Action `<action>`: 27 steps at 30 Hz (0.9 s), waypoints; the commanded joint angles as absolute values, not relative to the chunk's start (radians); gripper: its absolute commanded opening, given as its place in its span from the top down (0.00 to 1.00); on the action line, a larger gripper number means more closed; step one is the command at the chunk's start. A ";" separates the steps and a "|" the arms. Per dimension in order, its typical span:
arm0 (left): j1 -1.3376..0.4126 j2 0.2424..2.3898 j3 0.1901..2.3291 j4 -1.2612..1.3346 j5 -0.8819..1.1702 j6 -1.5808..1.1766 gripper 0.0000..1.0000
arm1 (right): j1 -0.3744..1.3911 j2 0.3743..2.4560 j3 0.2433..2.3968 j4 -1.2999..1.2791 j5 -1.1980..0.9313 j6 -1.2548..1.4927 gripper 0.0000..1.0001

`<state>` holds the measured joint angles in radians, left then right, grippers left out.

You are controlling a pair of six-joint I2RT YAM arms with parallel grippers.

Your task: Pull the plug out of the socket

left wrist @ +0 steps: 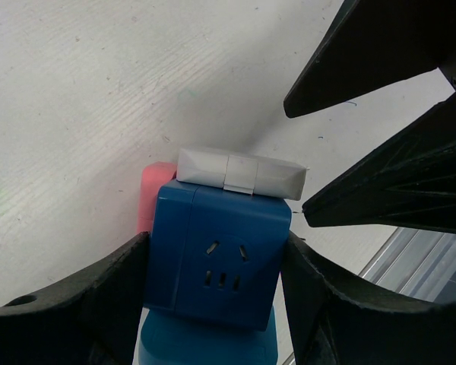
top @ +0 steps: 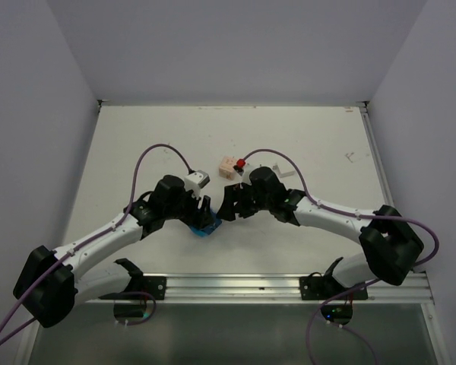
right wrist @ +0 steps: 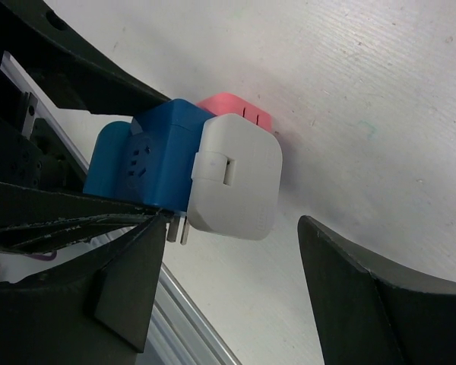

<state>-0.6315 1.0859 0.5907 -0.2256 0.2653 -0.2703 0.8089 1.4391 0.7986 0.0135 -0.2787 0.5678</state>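
Observation:
A blue cube socket (left wrist: 216, 255) sits gripped between the fingers of my left gripper (left wrist: 216, 285), low over the table; it also shows in the top view (top: 205, 226). A white plug (right wrist: 235, 175) lies against the cube's far face, with two metal prongs showing at its lower edge. It also shows in the left wrist view (left wrist: 239, 171). My right gripper (right wrist: 232, 251) is open, its fingers either side of the white plug and not touching it. In the top view the right gripper (top: 226, 207) faces the left gripper (top: 201, 217).
A pink block (right wrist: 235, 108) sticks out from the cube's side facing the table. A lighter blue part (left wrist: 205, 342) sits on the cube's near side. A small beige object (top: 229, 165) lies just behind the grippers. The metal rail (top: 235, 287) runs along the near edge.

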 commanded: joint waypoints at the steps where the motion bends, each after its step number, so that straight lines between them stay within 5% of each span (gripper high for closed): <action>1: -0.638 1.060 0.600 -0.150 0.301 -0.282 1.00 | 0.819 1.453 0.825 0.066 -0.281 0.555 0.27; 13: -0.637 1.039 0.595 -0.147 0.273 -0.298 1.00 | 0.818 1.338 0.681 0.133 -0.161 0.809 0.28; 27: -0.638 0.993 0.571 -0.043 0.232 -0.374 1.00 | 0.818 1.289 0.537 0.466 -0.127 1.318 0.10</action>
<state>-0.6315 1.0317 0.5728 -0.1791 0.2398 -0.3286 0.8135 1.3186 0.5495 0.3428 -0.1680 1.1706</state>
